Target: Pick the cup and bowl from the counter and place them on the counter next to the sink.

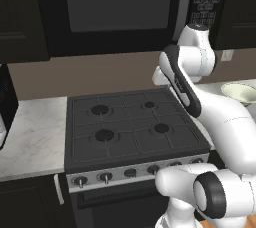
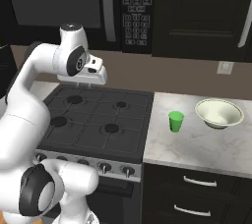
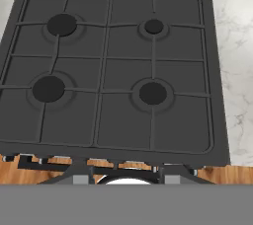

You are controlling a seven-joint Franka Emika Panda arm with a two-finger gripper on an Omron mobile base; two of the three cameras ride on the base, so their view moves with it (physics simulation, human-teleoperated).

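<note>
Hovering high over the stove (image 2: 96, 115), the gripper (image 2: 93, 73) hangs above its front part with nothing between its jaws. How far those jaws are spread I cannot tell; the hand view catches just the tips at its lower edge, and the right base view shows the hand from the side as a pale block. Looking down from the hand, the four burners and the dark grate lie beneath, with a strip of marbled counter (image 3: 234, 61) along the right edge.

Off to the right of the stove, on that same counter, stands the cup (image 2: 175, 121), upright and near the stove's edge. Further right, near but apart from it, sits the bowl (image 2: 219, 113), open side up; its rim also peeks past the arm in the left base view.

Neither thing has been touched, so this looks like the opening reach toward the first pick, most likely the cup since it is nearer. The next move calls for swinging the hand right, past the stove's edge, lowering over the cup, and straddling its sides with open jaws before closing.
</note>
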